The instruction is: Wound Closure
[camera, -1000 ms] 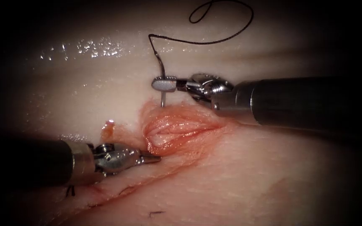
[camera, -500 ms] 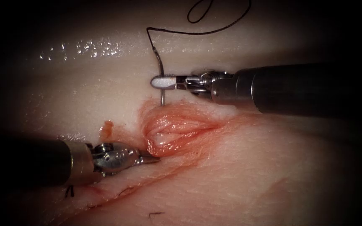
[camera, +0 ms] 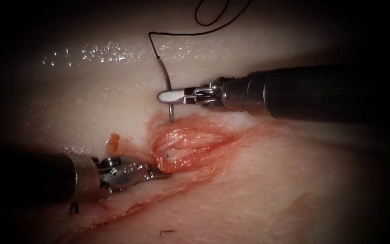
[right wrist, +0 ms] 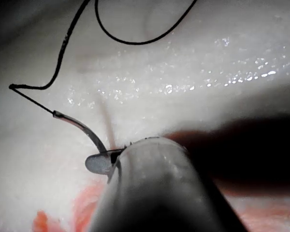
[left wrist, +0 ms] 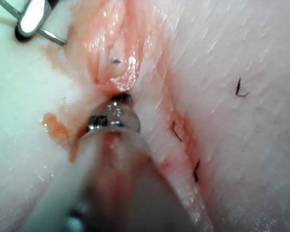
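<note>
My right tool (camera: 170, 96) pinches the needle (camera: 169, 100) mid-curve, tip driven into the tissue (camera: 271, 180) on the far edge of the cut (camera: 181, 147), the bite under way. Thread (camera: 181, 33) trails farther off. My left tool (camera: 158, 174), jaws pressed together and holding nothing, rests against the cut's near-left lip, probably steadying it.

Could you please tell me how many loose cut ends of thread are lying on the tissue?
3, perhaps more hidden: one cut end below the cut, one beside the left tool's shaft, one between them.
</note>
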`<state>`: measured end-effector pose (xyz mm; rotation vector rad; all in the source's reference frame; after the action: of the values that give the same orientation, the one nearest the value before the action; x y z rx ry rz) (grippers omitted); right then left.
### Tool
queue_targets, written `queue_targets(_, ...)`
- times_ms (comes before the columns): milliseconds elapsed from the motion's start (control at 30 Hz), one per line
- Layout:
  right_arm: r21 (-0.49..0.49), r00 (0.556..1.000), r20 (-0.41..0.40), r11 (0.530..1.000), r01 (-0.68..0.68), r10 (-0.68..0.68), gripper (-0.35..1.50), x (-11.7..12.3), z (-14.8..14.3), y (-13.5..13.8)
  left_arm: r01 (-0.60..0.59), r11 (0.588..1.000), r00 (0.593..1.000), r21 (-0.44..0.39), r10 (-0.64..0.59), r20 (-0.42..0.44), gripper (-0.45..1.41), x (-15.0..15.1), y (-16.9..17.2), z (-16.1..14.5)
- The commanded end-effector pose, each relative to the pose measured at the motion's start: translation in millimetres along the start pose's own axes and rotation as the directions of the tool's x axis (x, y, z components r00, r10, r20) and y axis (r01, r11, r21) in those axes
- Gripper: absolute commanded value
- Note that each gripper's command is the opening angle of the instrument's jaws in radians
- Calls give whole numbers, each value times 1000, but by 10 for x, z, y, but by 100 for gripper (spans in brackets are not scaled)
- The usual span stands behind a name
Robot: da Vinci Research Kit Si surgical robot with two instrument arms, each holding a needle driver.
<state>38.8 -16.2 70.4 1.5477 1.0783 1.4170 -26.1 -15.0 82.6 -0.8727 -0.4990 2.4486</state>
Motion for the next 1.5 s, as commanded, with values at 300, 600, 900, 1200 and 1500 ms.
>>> queue_targets(300,20,1000,29,1000,-13,12,-35,-22,12,9,0,1000,1000,-1,0,-1,-45,0,1,8)
queue_targets(600,11,991,-16,991,134,-134,-35,-24,11,7,1,1000,1000,0,-1,0,-45,1,1,6)
queue_targets(900,-13,865,-100,870,493,-492,140,-3,9,8,4,1000,1000,-2,-4,0,-45,4,3,4)
queue_targets(1200,-121,644,-71,648,752,-762,148,40,-15,-5,4,1000,1000,-3,-4,0,-45,3,3,3)
queue_targets(1500,-141,340,113,323,936,-934,148,96,-48,-48,5,1000,1000,-3,-5,0,-45,3,4,3)
